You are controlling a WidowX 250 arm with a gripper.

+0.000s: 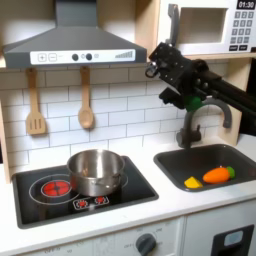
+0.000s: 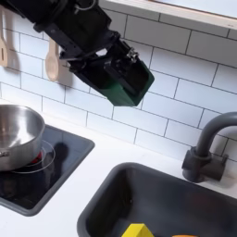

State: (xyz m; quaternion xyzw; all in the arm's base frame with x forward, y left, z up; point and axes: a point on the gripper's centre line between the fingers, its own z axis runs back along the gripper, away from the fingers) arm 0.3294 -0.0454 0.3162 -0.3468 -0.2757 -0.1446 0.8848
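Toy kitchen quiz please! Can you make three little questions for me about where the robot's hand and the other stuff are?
1. True or false: the pot sits on the stove.
2. What lies in the sink? A) carrot B) spoon C) cup
3. What green thing is the hand holding up in front of the tiled wall?

Key: 1 true. 2 A. 3 a green block, high above the counter, left of the faucet in the second exterior view.

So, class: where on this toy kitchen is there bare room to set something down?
The white counter strip between stove and sink is bare, as is the sink's back floor. The pot crowds the stove; the carrot and a yellow piece crowd the sink's front.
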